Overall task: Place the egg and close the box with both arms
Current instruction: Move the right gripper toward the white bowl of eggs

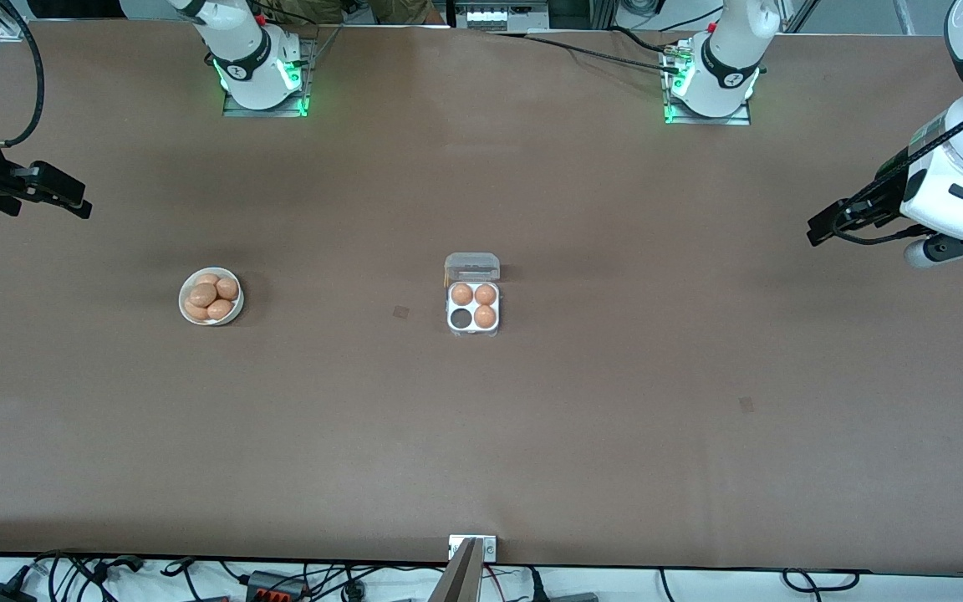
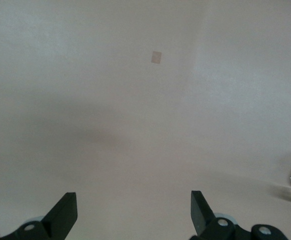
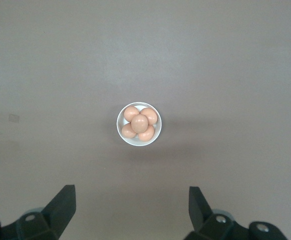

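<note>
The box [image 1: 474,330] sits in the middle of the table with its clear lid [image 1: 471,267] open, toward the robots' bases. Three cells hold an egg [image 1: 461,293]; the cell [image 1: 461,318] nearest the front camera toward the right arm's end is empty. A white bowl [image 1: 181,303] toward the right arm's end holds several eggs [image 1: 204,294]. My right gripper [image 1: 72,201] is open and empty, high over that end; its wrist view [image 3: 131,205] shows the bowl [image 3: 119,125] with eggs [image 3: 139,122] below. My left gripper [image 1: 820,227] is open and empty over the left arm's end [image 2: 133,210].
Small tape patches lie on the brown table [image 1: 400,312] [image 1: 746,405]; one shows in the left wrist view [image 2: 156,57]. The arm bases [image 1: 264,79] [image 1: 711,88] stand along the edge farthest from the front camera. A metal bracket [image 1: 473,548] sits at the nearest edge.
</note>
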Tool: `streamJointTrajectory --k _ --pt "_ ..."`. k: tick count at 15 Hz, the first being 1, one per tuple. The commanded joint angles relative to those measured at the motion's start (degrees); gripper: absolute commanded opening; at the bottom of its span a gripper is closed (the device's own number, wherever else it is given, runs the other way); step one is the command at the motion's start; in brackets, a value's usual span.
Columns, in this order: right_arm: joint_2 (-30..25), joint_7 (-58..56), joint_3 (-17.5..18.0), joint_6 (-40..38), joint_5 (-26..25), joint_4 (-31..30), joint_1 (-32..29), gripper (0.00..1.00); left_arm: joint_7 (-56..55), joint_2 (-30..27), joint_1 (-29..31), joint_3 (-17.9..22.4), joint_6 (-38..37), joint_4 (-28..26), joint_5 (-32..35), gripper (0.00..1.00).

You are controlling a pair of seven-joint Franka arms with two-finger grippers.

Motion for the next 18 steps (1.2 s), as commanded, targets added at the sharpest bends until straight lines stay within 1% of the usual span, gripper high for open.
streamJointTrajectory --k 1,5,7,15,18 --pt "-1.8 -0.8 0.0 0.0 -0.5 -1.7 -0.3 1.00 0.9 0.0 0.1 -0.2 -0.7 0.5 1.4 1.00" --pt "-1.6 -0.9 0.0 0.0 -0.5 -1.6 -0.3 1.00 0.8 0.0 0.1 -0.2 -0.7 0.5 1.4 1.00" --pt "-0.2 -1.4 0.0 -0.1 -0.5 -1.8 -0.3 1.00 0.9 0.0 0.1 -0.2 -0.7 0.5 1.4 1.00" --pt "11.7 -0.5 0.4 1.1 -0.6 -1.8 0.7 1.00 0.8 -0.1 0.1 -0.2 -0.7 0.5 1.4 1.00" --pt "17.4 -0.2 0.4 4.9 -0.5 -1.4 1.2 1.00 0.8 0.0 0.1 -0.2 -0.7 0.5 1.4 1.00"
